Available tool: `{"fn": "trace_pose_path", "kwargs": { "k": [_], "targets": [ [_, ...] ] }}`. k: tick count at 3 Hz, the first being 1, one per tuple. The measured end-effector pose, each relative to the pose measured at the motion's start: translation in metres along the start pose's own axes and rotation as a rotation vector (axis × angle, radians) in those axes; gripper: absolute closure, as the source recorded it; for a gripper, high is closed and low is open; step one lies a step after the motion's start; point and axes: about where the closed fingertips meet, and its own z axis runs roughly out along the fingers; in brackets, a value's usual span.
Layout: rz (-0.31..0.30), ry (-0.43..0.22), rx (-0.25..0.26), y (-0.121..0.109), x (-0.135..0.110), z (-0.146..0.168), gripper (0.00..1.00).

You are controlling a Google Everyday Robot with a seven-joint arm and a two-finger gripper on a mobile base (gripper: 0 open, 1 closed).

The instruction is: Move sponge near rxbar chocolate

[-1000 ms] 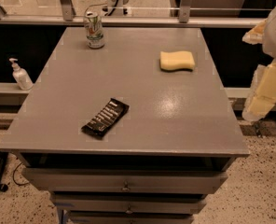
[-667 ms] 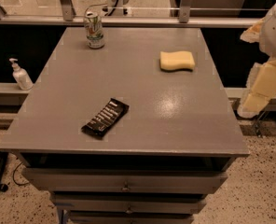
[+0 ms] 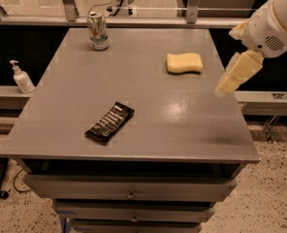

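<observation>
The sponge [image 3: 184, 62] lies flat on the far right part of the grey table [image 3: 192, 130], pale yellow face up, untouched. To its right, the gripper [image 3: 227, 85] hangs over the table's right edge, angled down and leftward from the white arm [image 3: 274, 25]; it is open. The rxbar chocolate [image 3: 109, 123] lies diagonally near the front left, well apart from the sponge, its white lettering too small to read. A green-and-white can [image 3: 98, 30] stands at the far left. A pump bottle [image 3: 21, 77] sits off the table's left side.
</observation>
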Motion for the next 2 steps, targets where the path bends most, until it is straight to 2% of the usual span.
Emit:
{"fn": "trace_pose_path", "kwargs": {
  "k": [2],
  "targets": [
    [0.119, -0.267, 0.023, -0.064, -0.014, 0.079, 0.00]
  ]
}}
